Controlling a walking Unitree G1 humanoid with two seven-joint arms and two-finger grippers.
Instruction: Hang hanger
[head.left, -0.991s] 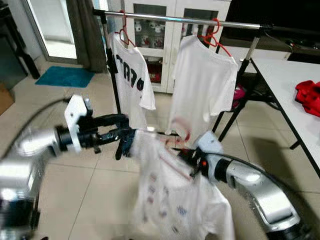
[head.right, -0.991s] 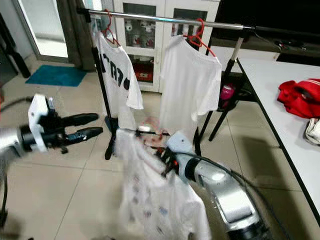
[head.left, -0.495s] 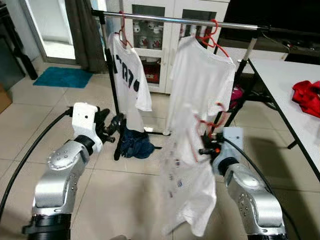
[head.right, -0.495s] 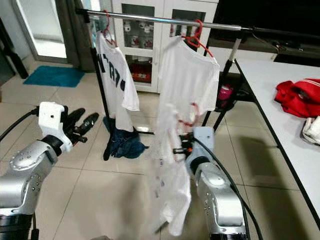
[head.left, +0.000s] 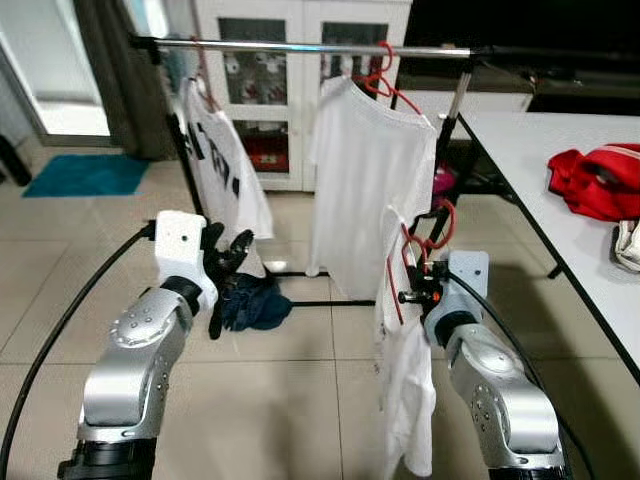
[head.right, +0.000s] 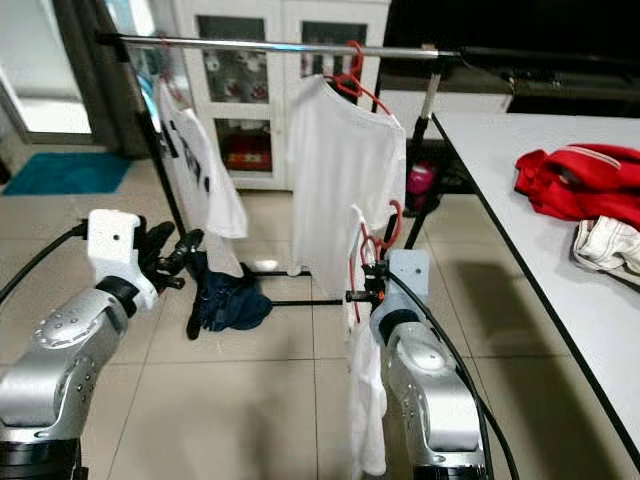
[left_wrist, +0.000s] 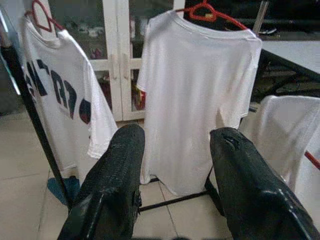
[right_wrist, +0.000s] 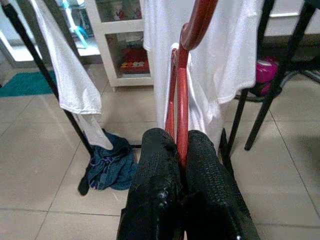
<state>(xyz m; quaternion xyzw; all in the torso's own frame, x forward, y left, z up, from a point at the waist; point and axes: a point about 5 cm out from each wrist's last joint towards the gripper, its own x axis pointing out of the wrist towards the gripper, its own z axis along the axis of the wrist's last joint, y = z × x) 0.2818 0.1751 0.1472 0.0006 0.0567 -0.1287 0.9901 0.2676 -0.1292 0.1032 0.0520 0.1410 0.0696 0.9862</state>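
Note:
My right gripper (head.left: 414, 297) is shut on the upper part of a red hanger (right_wrist: 182, 75), whose hook (head.left: 444, 216) points upward. A white T-shirt (head.left: 405, 400) with small prints hangs straight down from this hanger, below the gripper. The chrome rail (head.left: 300, 47) runs across the top, well above the held hanger. It carries a white shirt with black letters (head.left: 220, 165) and a plain white shirt (head.left: 365, 190) on its own red hanger. My left gripper (head.left: 228, 266) stands open to the left, holding nothing, aimed at the hung shirts.
A white table (head.left: 540, 150) runs along the right with a red garment (head.left: 600, 180) on it. A dark blue garment (head.left: 250, 302) lies on the tiles by the rack's black foot. A glass-door cabinet (head.left: 290, 90) stands behind the rack. A teal mat (head.left: 80, 172) lies far left.
The held shirt went from spread out low between both grippers to hanging straight under the right gripper. The left gripper drew back from it to my left. The view shifted.

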